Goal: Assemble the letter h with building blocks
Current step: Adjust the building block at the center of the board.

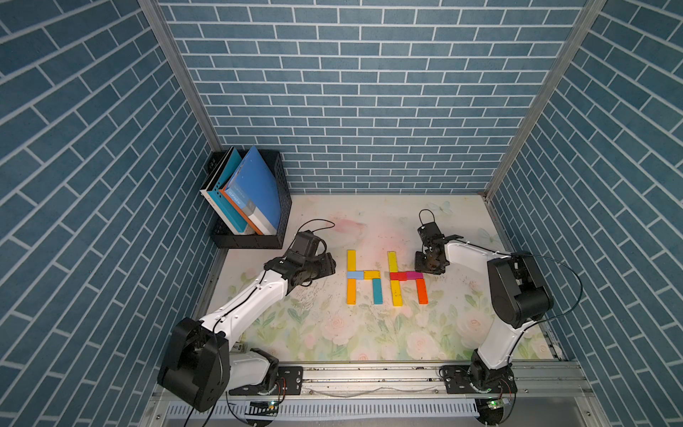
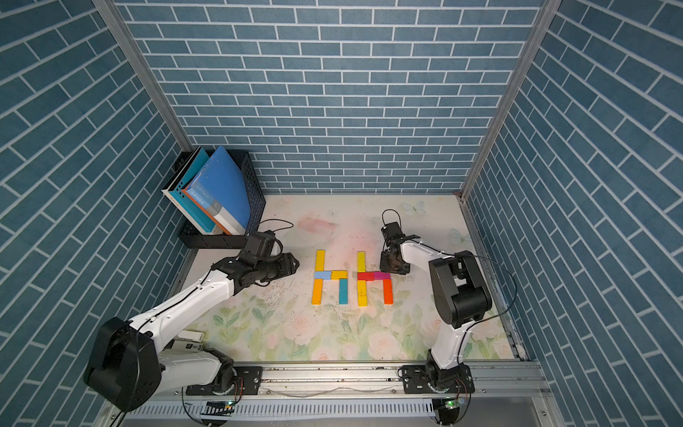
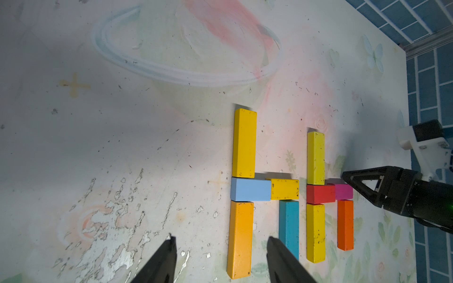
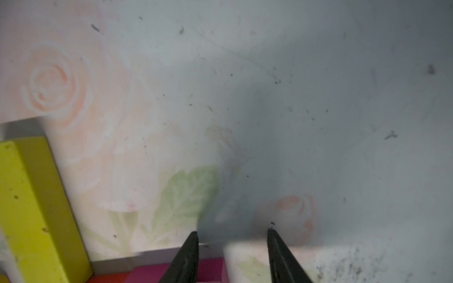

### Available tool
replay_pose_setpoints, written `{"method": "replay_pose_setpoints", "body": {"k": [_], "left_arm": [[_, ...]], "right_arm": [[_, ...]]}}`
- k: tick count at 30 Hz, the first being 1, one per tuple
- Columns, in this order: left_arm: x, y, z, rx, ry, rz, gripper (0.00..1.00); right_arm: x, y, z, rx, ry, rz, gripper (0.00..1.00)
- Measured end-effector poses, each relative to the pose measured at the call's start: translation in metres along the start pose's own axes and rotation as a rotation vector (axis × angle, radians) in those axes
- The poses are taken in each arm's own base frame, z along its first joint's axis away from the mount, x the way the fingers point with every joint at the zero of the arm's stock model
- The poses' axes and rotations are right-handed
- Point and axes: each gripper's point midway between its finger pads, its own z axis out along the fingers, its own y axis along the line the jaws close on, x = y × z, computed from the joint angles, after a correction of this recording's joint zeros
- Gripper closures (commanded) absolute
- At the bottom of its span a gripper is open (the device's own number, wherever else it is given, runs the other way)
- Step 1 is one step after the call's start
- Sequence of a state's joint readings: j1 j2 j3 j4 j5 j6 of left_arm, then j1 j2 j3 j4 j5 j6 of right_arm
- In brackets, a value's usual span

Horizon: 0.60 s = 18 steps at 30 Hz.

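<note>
Ten building blocks lie flat in two h shapes in both top views. The left one has a yellow block (image 1: 351, 260), light blue (image 1: 354, 275), short yellow (image 1: 371, 274), orange-yellow (image 1: 351, 291) and teal (image 1: 377, 291). The right one has yellow (image 1: 392, 261), red (image 1: 398, 275), magenta (image 1: 414, 275), yellow (image 1: 397, 292) and orange (image 1: 422, 291). My right gripper (image 1: 427, 273) hangs low at the magenta block's (image 4: 213, 269) outer end, open (image 4: 232, 231), one finger over that end. My left gripper (image 1: 332, 266) is open (image 3: 220, 239) and empty, left of the shapes.
A black mesh rack (image 1: 273, 236) with big blue books (image 1: 255, 185) stands at the back left corner. Blue brick walls close in three sides. A metal rail (image 1: 369, 377) with both arm bases runs along the front edge.
</note>
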<state>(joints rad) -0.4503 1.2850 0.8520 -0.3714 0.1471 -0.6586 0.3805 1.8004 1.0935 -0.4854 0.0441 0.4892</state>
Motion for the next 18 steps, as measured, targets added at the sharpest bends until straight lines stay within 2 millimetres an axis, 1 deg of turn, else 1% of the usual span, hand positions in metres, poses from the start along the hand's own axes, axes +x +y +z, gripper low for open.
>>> {"method": "replay_pose_setpoints", "body": {"k": [2, 5, 9, 15, 18], "left_arm": [[0.0000, 0.0001, 0.0000, 0.000, 0.000, 0.000, 0.36], [-0.0002, 0.0005, 0.0000, -0.003, -0.002, 0.000, 0.36], [-0.0006, 0.0011, 0.0001, -0.006, -0.004, 0.000, 0.36], [0.0005, 0.0027, 0.0024, -0.014, 0.002, -0.001, 0.36], [-0.0003, 0.0033, 0.0021, -0.019, -0.001, -0.001, 0.35]], "right_arm": [[0.0001, 0.0002, 0.0000, -0.001, 0.000, 0.000, 0.57], [0.0006, 0.0003, 0.0000, -0.003, 0.000, 0.000, 0.57], [0.0040, -0.0010, -0.0010, -0.006, -0.002, 0.001, 0.56], [0.0039, -0.0008, -0.0017, -0.006, 0.000, 0.000, 0.53], [-0.0004, 0.0012, -0.0057, -0.009, -0.004, 0.000, 0.52]]}}
